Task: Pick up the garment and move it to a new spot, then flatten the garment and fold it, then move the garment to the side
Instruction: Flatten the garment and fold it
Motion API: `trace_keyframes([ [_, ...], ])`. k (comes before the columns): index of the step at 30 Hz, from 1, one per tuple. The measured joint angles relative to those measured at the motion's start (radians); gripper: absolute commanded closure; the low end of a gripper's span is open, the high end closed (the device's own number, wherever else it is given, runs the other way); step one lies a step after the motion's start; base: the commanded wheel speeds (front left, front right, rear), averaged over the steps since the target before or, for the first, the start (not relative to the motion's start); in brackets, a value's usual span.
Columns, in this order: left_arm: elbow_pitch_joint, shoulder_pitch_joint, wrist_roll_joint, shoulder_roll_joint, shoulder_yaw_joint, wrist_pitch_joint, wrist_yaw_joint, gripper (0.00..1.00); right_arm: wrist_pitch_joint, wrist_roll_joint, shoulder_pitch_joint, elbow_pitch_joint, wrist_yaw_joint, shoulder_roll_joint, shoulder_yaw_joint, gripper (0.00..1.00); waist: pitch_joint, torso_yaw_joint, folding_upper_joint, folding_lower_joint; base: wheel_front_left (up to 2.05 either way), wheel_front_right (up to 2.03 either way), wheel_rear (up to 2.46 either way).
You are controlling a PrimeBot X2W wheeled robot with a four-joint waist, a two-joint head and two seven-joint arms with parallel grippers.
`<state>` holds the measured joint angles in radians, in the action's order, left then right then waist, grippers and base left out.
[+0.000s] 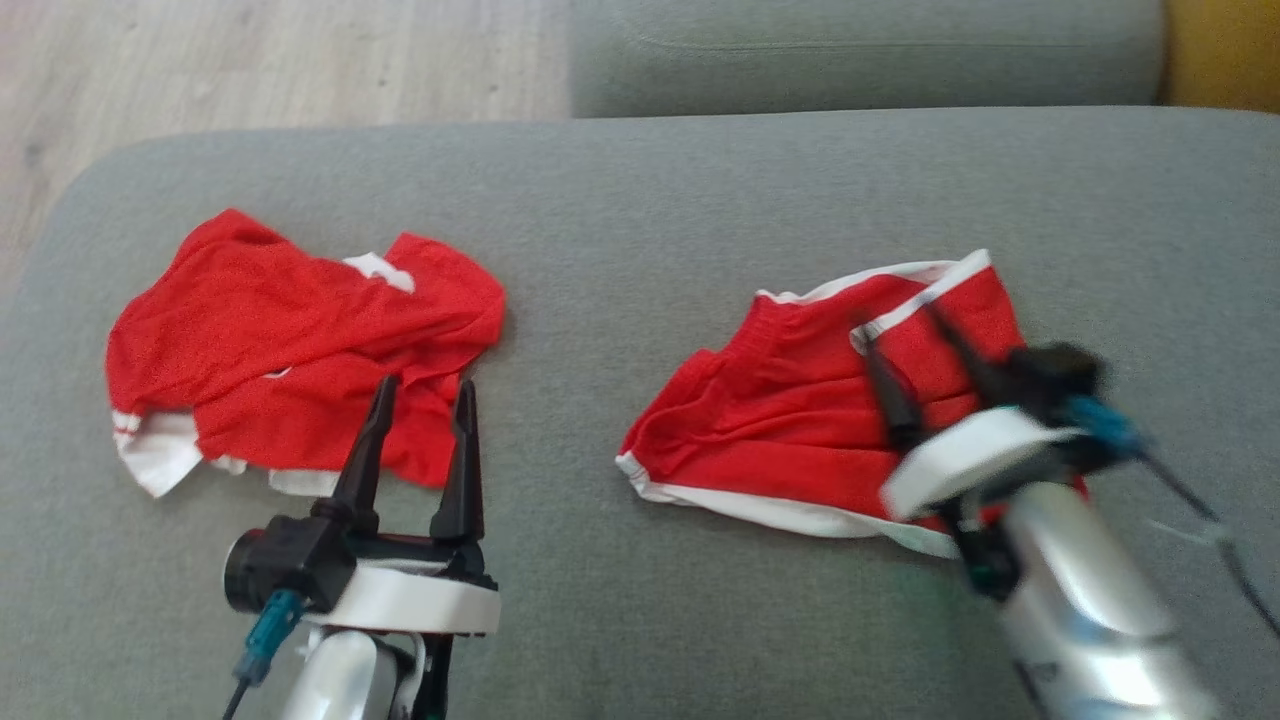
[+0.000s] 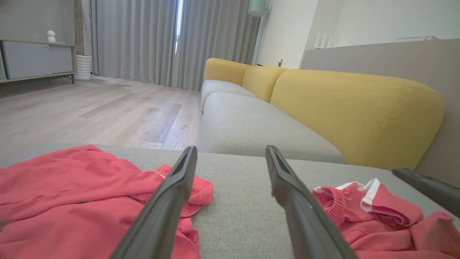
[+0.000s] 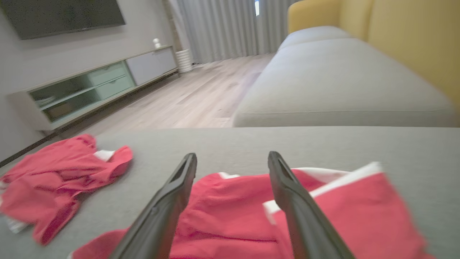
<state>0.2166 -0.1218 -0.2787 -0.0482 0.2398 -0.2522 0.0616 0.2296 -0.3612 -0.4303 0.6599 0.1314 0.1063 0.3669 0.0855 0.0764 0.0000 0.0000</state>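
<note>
Two red pieces on the grey sofa cushion (image 1: 620, 200) here. The red shorts (image 1: 790, 420) with the white trim lie directly under the right hand (image 1: 895, 320). Its fingers are spread wide with nothing pinched between them. That arm is blurry in the head view, so I can't tell whether the fingertips touch the cloth or hang just over it. In the right wrist view the shorts spread sideways across the line of the fingers, so their long axis runs crosswise to that hand. The white-edged flap sits off to the fingers' right.

The crumpled red shirt (image 1: 270, 340) sits just ahead of the left hand (image 1: 428, 385). Its near edge is right at those fingertips and most of it lies off to that hand's left. The left hand is wide open too, and empty.

My read: the shorts look like the garment in play, and the right hand is clearly the nearer one. The left hand is well apart from them, with bare cushion between. If the next bit is a fold or a shift to the side, I'd guess the right hand has to come down on that flap side and close there. Could be wrong though, the shirt might be up next instead.
</note>
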Motion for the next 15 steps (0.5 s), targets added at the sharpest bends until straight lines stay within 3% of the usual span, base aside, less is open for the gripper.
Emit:
trace_keyframes([
  [8,-0.016,0.004,0.007,0.000,-0.015,0.000,0.000,0.00,-0.001,0.159,0.155,-0.174,0.000,-0.003,-0.378,0.00,-0.015,-0.058,0.0000,0.0000,0.00,0.00,0.00],
  [11,-0.019,0.005,0.007,0.000,-0.014,0.000,0.001,0.00,-0.015,0.209,0.221,-0.226,0.000,-0.031,-0.454,0.00,-0.016,-0.073,0.0000,0.0000,0.00,0.00,0.00],
  [15,-0.019,0.005,0.007,0.000,-0.014,0.000,0.001,0.00,-0.035,0.230,0.302,-0.265,0.000,-0.055,-0.481,0.00,-0.015,-0.089,0.0000,0.0000,0.00,0.00,0.00],
])
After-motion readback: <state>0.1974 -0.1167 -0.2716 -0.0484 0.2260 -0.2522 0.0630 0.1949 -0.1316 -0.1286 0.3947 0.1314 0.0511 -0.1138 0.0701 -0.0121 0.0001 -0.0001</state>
